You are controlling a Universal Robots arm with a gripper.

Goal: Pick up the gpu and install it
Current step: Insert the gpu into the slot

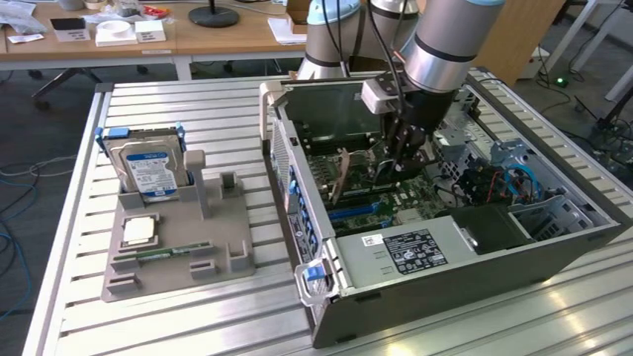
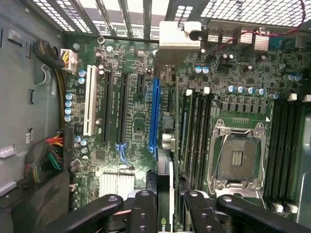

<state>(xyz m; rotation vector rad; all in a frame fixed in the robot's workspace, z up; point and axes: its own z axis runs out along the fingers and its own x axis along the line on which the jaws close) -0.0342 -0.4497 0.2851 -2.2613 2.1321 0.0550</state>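
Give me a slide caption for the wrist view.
The gripper holds the gpu edge-on over the motherboard, close to its blue slot.

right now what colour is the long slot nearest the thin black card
Blue slot; best in wrist view.

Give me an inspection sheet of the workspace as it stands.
Surface: slatted metal table carrying a grey fixture tray and an open PC case.
Job's things: gpu on edge inside the case, over the blue slot; cannot tell if it is seated.
Clutter: hard drive, square chip and memory stick in the tray.
Grippers: gripper, jaws closed on the gpu.
Cables: coloured wire bundle and blue cables in the case.
Surroundings: wooden desks behind.
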